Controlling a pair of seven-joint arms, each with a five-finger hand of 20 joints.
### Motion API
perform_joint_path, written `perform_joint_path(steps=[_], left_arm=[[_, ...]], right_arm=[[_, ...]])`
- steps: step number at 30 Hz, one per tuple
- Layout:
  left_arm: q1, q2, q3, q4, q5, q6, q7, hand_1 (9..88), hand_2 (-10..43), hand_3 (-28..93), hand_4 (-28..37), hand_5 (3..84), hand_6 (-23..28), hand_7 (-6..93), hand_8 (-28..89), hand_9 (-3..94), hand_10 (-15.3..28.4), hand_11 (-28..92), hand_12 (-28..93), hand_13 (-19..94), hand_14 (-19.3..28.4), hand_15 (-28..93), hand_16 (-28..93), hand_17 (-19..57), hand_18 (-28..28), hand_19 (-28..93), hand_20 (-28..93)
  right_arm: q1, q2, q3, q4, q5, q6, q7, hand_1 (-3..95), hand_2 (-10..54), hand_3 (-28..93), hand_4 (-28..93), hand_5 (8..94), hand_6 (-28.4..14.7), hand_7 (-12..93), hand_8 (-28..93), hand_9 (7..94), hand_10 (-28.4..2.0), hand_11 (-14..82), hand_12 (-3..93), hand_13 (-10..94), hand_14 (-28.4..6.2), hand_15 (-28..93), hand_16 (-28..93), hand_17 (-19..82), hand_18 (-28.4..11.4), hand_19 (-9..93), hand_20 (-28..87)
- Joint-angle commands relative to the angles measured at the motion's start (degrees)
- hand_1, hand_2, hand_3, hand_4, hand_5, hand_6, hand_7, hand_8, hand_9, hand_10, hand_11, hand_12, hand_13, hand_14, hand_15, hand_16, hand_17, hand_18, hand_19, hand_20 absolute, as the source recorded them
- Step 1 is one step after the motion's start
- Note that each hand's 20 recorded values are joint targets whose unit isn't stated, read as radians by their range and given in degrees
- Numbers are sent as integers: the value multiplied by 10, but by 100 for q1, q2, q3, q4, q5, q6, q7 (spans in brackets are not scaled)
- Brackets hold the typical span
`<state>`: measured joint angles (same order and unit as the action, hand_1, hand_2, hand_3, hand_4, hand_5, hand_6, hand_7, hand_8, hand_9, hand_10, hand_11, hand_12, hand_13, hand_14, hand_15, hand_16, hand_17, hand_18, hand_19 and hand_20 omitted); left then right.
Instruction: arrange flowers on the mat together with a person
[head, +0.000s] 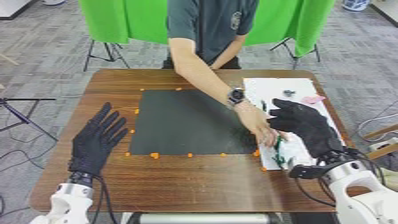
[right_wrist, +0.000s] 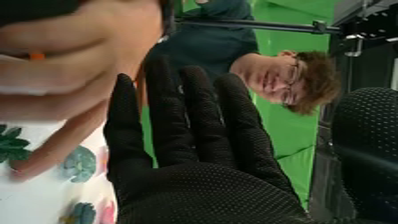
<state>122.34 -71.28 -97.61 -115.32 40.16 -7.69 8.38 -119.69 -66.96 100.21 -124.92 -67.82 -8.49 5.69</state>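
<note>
The left hand (head: 96, 141) is at the left side of the tabletop (head: 195, 182), fingers straight and slightly spread. The right hand (head: 306, 125) is over the white sheet (head: 263, 89), just beside the person's hand (head: 255, 121). In the right wrist view, the right hand (right_wrist: 209, 192) has its fingers straight and a little apart, pinching nothing.

The person's hand reaches down by the green stems (head: 280, 152); whether it grips them, I cannot tell. On the sheet, farther off, lie 1 pink flower (head: 313, 99) and 1 grey flower (head: 289, 93). Left of the sheet is the black mat (head: 182, 122).
</note>
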Motion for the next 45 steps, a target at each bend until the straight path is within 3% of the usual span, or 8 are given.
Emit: perform_joint_path(steps=[1,7,10,13,17,25,41,45], left_arm=[[-85,33,76,53,13,-68,-24,243,-21,703,-257,281,14,146,-86,238,106,105,153,210,128,111,46,-114,214,395,72],[157,-57,8,-25,-3,-23,-25,243,-21,703,-260,282,15,145,-87,238,107,105,153,210,129,111,46,-114,213,395,73],[12,-29,75,37,-4,-38,10,242,-20,703,-261,281,15,145,-86,239,107,106,153,210,129,110,46,-113,213,394,73],[52,29,12,-4,24,-11,15,242,-19,703,-261,282,15,144,-87,239,107,106,153,210,130,112,48,-113,213,394,72],[168,-75,-8,-29,-6,8,-17,241,-19,703,-261,283,16,144,-86,239,107,107,152,211,130,113,47,-114,214,395,73],[52,-59,-7,12,16,-33,-64,238,-19,703,-263,283,16,144,-87,240,107,106,152,213,135,114,45,-114,220,396,73],[209,-88,-83,-38,84,-90,-113,238,-18,703,-266,285,18,140,-84,242,109,104,152,216,136,118,43,-115,220,398,69],[100,-40,-45,3,94,-73,-38,238,-18,703,-266,285,18,139,-84,242,109,105,152,215,137,118,42,-115,220,398,69]], right_arm=[[-20,-47,-4,9,-72,31,-51,115,71,795,-253,416,-69,132,-86,435,-159,132,207,386,-150,260,215,83,-232,463,267],[16,-90,-34,23,-157,-121,-39,116,71,793,-253,416,-70,133,-87,433,-158,132,206,386,-150,262,213,83,-232,464,267],[-11,-23,24,-2,-136,40,-87,116,72,794,-252,416,-69,134,-87,434,-159,132,206,386,-150,262,211,83,-232,464,266],[75,-55,-34,35,-145,-26,-49,116,71,796,-252,416,-70,134,-87,434,-158,132,206,386,-150,263,211,83,-232,465,266],[14,-68,-19,15,-131,-94,2,115,71,796,-253,416,-70,134,-88,433,-159,132,206,385,-150,264,210,83,-232,465,265],[85,-43,-51,30,-148,-34,1,114,73,796,-253,416,-70,133,-87,434,-159,132,206,384,-150,263,209,83,-232,464,265],[25,-46,-37,26,-159,-71,-35,117,73,795,-254,415,-69,134,-88,434,-159,133,206,384,-149,264,209,83,-232,464,265],[41,33,-1,-1,-131,2,-46,117,72,797,-253,416,-70,134,-88,434,-159,133,206,383,-149,265,209,84,-231,464,264]])
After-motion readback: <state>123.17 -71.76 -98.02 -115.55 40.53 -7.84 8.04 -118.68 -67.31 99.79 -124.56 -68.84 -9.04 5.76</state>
